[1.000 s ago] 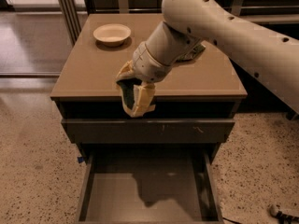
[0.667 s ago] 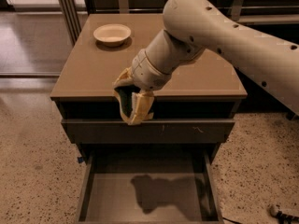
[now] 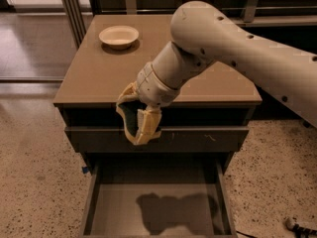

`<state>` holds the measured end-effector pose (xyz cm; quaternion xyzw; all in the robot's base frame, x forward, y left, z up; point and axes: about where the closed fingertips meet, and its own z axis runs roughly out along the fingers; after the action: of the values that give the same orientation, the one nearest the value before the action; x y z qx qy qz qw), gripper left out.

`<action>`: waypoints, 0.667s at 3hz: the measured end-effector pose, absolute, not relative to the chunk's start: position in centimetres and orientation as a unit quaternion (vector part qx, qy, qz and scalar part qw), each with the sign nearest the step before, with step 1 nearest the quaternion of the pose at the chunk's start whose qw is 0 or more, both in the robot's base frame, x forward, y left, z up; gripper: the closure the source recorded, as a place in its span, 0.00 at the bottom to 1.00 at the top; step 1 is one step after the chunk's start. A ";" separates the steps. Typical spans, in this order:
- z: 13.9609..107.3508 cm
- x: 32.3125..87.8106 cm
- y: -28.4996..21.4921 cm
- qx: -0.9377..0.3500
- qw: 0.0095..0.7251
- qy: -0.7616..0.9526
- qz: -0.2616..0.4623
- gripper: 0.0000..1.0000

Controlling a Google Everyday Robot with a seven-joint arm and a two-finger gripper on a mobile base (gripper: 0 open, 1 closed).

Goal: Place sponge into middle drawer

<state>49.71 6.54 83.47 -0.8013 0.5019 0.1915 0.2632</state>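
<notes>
The sponge (image 3: 130,119), dark green on the face that shows, is held on edge between the pale yellow fingers of the end effector (image 3: 134,133), in the air just in front of the desk's (image 3: 99,78) front edge, left of its middle. The middle drawer (image 3: 90,202), wide, shallow and grey-brown with a plain flat floor and thin walls, stands pulled out of the desk's front, below the sponge and apart from it.

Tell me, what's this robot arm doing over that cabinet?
The robot's one arm holds a sponge in its gripper, which hangs at the front edge of the cabinet, above the pulled-out middle drawer. The sponge is not in the drawer yet. A pale bowl sits at the back of the cabinet top.
</notes>
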 end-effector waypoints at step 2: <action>80.1 47.1 6.6 -0.822 0.260 0.462 0.210 1.00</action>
<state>47.08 6.56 80.10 -0.8216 0.4616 0.2101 0.2602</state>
